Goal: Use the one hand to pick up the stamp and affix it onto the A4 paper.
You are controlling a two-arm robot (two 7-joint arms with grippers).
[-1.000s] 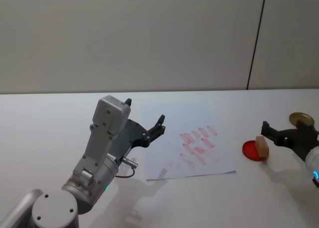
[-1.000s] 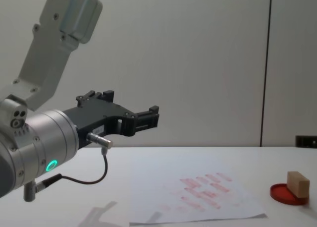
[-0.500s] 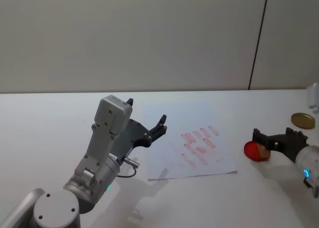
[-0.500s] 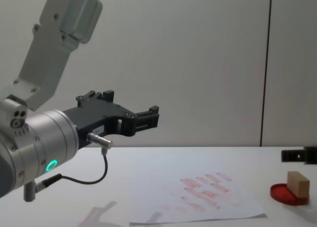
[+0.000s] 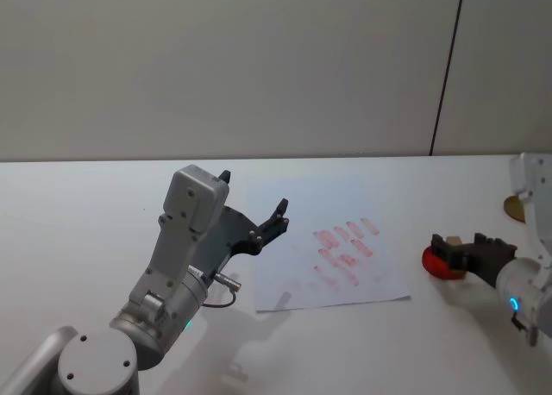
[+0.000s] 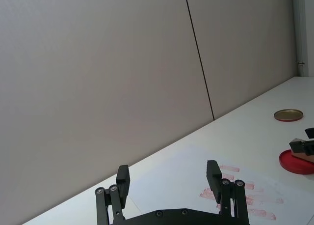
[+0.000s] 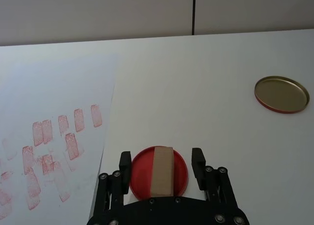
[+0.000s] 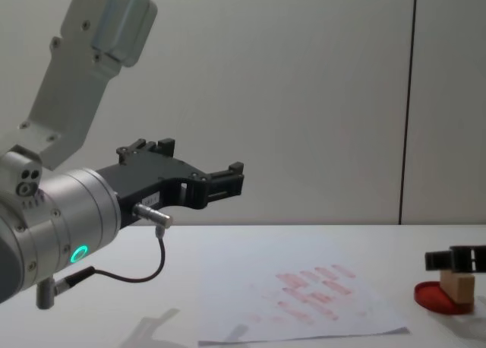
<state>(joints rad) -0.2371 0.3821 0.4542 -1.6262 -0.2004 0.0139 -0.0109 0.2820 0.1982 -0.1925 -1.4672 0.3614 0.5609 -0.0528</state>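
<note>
The right black two-fingered claw (image 7: 161,158) was spread, its fingers on either side of the small light-tan wooden stamp block (image 7: 161,171) with a gap showing on both sides. The stamp stood on the flat round red ink pad (image 7: 140,170), just beside the right edge of the large white A4 paper (image 7: 59,87) with its rows of reddish marks. A round gold lid (image 7: 281,94) lay apart on the white counter (image 5: 86,205). The left black claw (image 5: 252,192) hung spread above the paper's left edge.
</note>
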